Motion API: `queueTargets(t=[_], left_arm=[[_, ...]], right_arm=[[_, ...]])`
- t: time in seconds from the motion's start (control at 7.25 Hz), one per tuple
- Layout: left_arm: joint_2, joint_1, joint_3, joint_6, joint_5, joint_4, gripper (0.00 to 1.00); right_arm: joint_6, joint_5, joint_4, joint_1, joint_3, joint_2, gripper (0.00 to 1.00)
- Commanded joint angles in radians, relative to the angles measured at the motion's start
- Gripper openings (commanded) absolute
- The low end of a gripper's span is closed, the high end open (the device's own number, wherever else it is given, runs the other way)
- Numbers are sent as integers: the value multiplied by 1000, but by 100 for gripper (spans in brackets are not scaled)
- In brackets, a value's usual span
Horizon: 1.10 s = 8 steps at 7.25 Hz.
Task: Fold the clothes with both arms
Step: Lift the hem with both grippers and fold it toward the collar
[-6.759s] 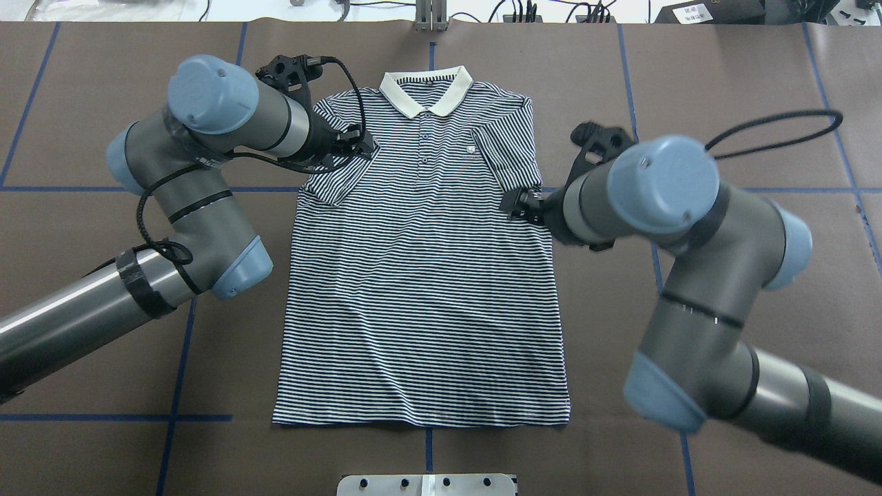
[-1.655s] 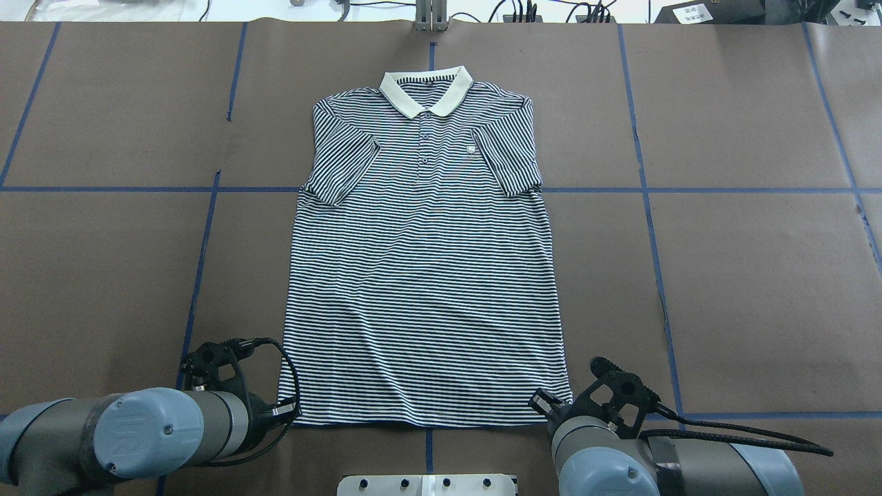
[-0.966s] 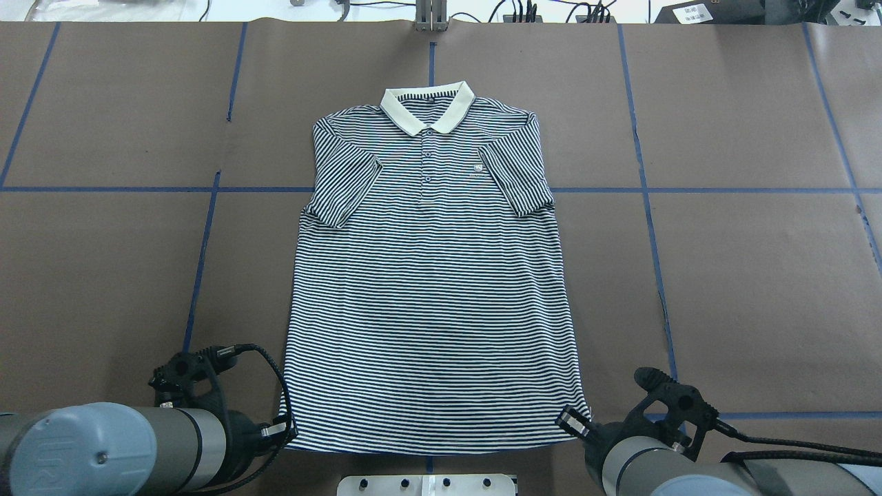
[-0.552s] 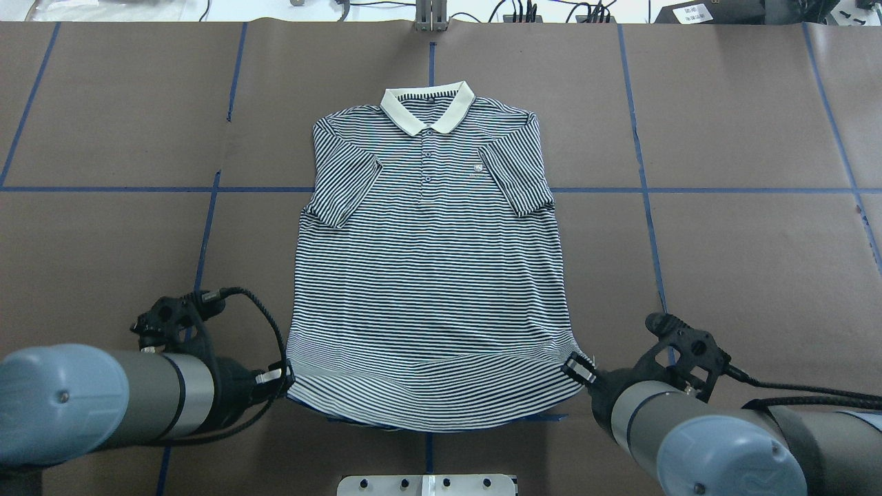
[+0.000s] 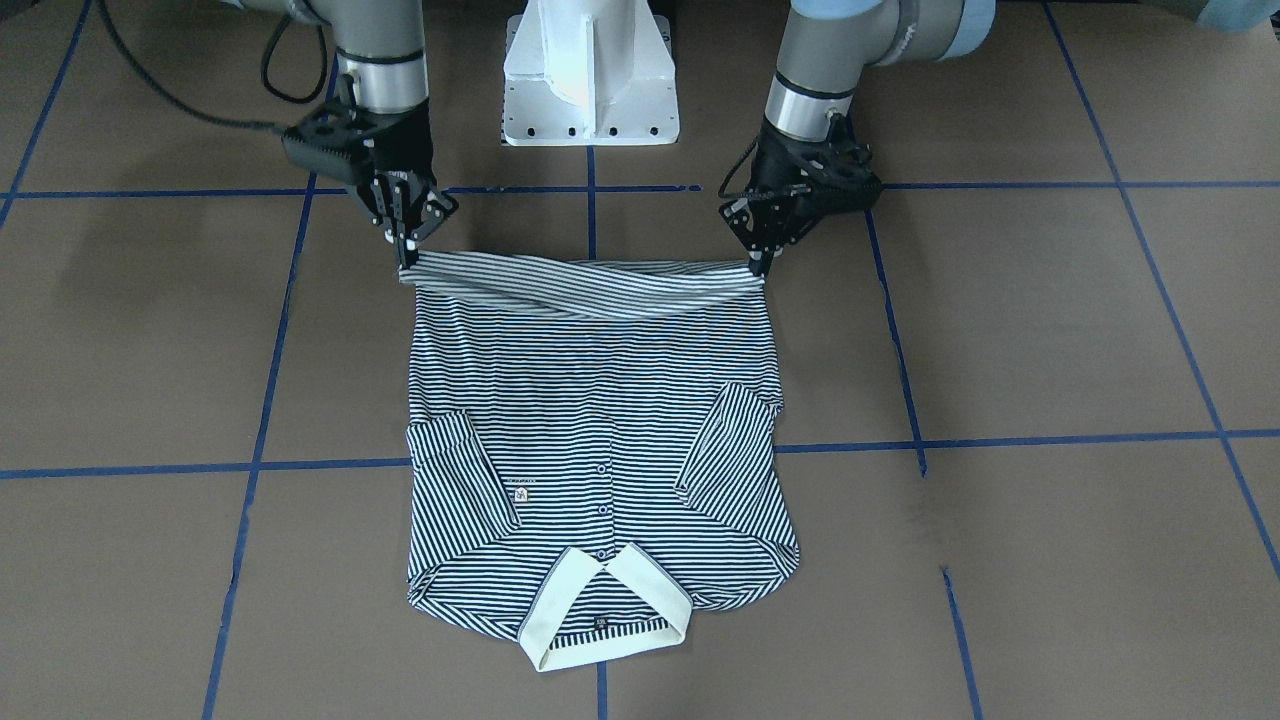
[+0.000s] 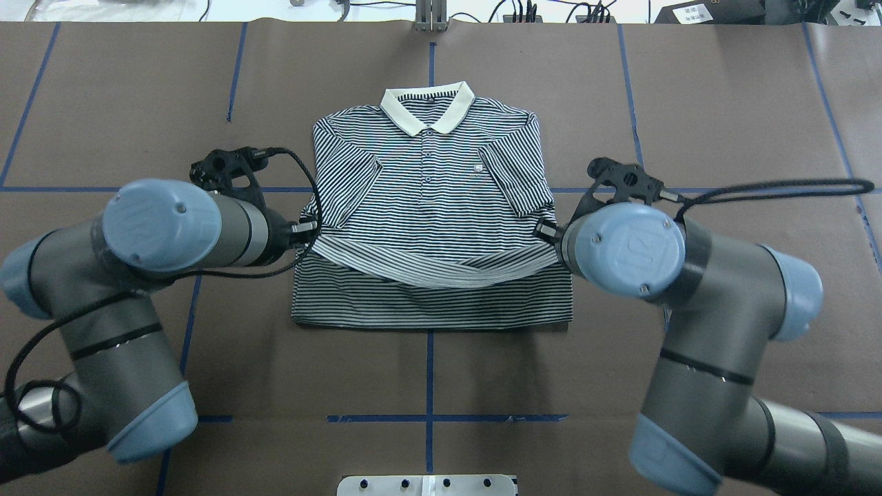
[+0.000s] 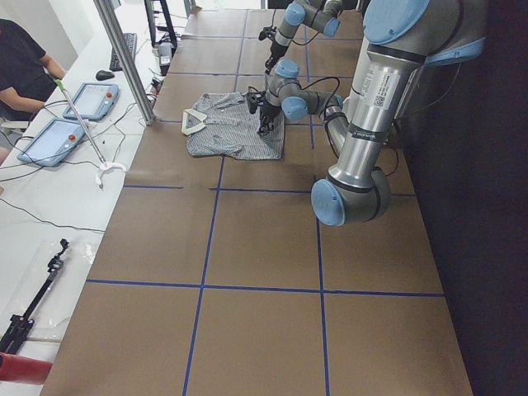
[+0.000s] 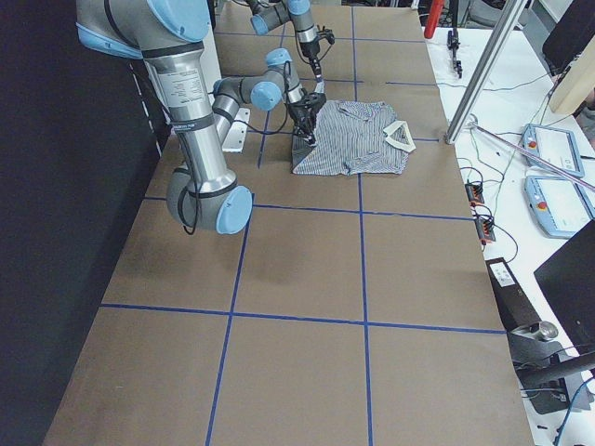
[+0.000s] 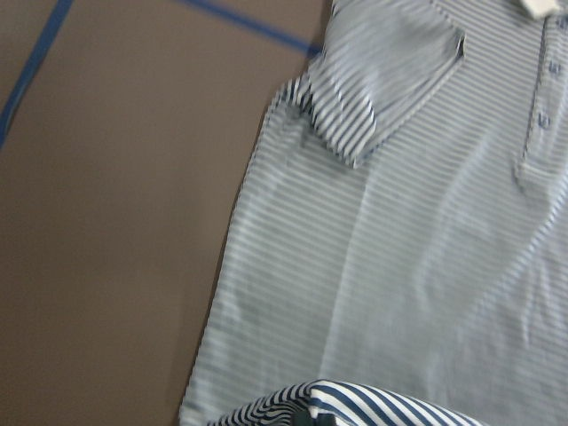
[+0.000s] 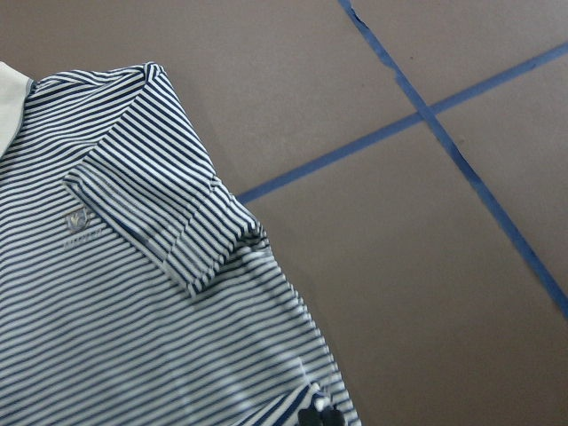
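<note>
The polo shirt point(image 6: 427, 172) lies face up at the centre of the paper-covered table point(image 6: 723, 275). In the overhead view its collar point(image 6: 427, 110) is at the 12 o'clock end, and both short sleeves are turned in onto the chest. The lower body is doubled over, with the fold line at 6 o'clock. The hem point(image 5: 585, 285) is held above the cloth beneath and sags at mid-span as a paler band. The left gripper point(image 5: 764, 262) stands at the shirt's 9 o'clock side in the overhead view and the right gripper point(image 5: 407, 255) at 3 o'clock. The overhead view hides most of each gripper behind its wrist. The front-facing view shows both pointing down with the jaws closed to cloth thickness, one hem corner pinched in each. That view also shows the white pedestal base point(image 5: 590, 70) at 12 o'clock. The left wrist view is blurred; it shows one sleeve and the placket buttons, with the lifted hem at its 6 o'clock edge. The right wrist view alone resolves the chest logo point(image 10: 80, 222), and it shows crossing blue tape lines point(image 10: 426, 115). In the side views the grippers are too small to read. The exterior left view adds a seated person point(image 7: 21, 62) at 10 o'clock.
</note>
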Motion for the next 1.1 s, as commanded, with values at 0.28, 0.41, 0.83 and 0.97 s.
queueTargets(t=[0.28, 0.41, 0.83, 0.97], left_arm=[[-188, -163, 405, 111, 4, -226, 0], [-213, -166, 476, 125, 42, -260, 0], [-238, -168, 656, 152, 99, -435, 0], [-244, -168, 678, 161, 99, -439, 0]], right_arm=[[-172, 116, 297, 221, -565, 237, 0], [-175, 119, 315, 232, -671, 301, 0], [-179, 133, 486, 258, -847, 358, 0], [-184, 133, 487, 265, -859, 370, 0]])
